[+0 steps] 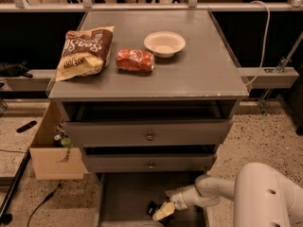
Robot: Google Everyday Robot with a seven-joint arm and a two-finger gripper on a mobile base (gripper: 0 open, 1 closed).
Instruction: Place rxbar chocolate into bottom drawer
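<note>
The bottom drawer (124, 193) of the grey cabinet is pulled open at the bottom of the camera view. My gripper (162, 213) reaches in from the right, low over the drawer's floor near its front. A small black bar, the rxbar chocolate (152, 208), lies in the drawer right against the gripper's tip. Most of the bar is hidden by the gripper.
On the cabinet top (208, 74) lie a brown-and-cream chip bag (85, 52), an orange-red can (135, 60) and a white bowl (164, 43). Two upper drawers with round knobs (149, 136) stick out slightly. A cardboard box (51, 150) stands at the cabinet's left.
</note>
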